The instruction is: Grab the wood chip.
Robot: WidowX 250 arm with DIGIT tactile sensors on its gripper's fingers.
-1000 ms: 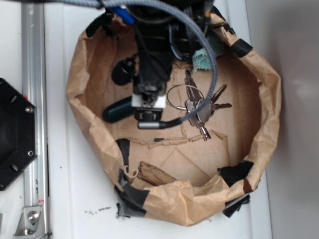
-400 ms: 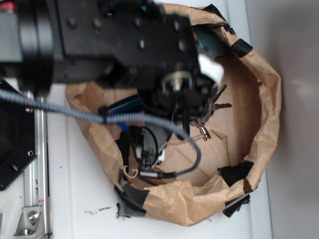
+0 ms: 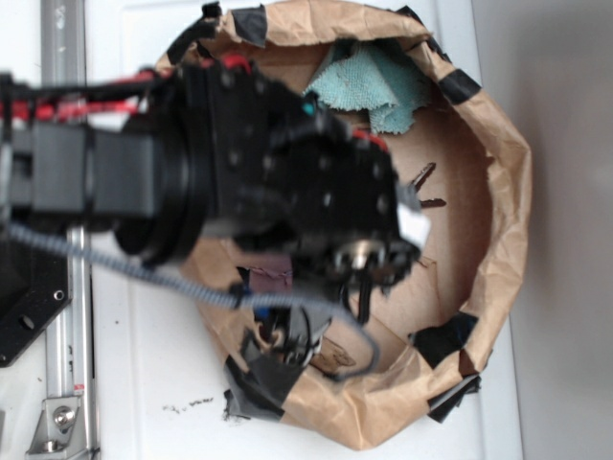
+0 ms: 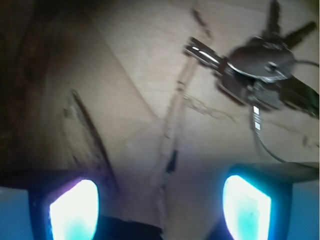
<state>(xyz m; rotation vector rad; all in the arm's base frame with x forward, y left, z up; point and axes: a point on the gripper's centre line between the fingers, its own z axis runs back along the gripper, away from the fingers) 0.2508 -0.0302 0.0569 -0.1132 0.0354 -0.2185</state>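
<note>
In the wrist view the wood chip (image 4: pixel 75 132) is a brown streaky slab at the left, lying on the cardboard floor just ahead of my left pad (image 4: pixel 74 210). My gripper (image 4: pixel 160 210) is open, its two glowing pads wide apart with only bare cardboard between them. In the exterior view the gripper (image 3: pixel 287 337) hangs low over the front-left corner of the paper bag (image 3: pixel 503 182). My arm and gripper hide the wood chip there.
A bunch of keys (image 4: pixel 260 65) lies ahead to the right, partly showing past the arm (image 3: pixel 423 190). A teal cloth (image 3: pixel 378 84) sits at the bag's back. Black tape patches the bag's front wall (image 3: pixel 254 379). A black mount (image 3: pixel 24 307) and metal rail (image 3: pixel 59 383) stand left.
My arm has swung from the bag's back left down to its front-left corner. It now covers the wood chip and most of the keys in the exterior view, and the teal cloth is uncovered.
</note>
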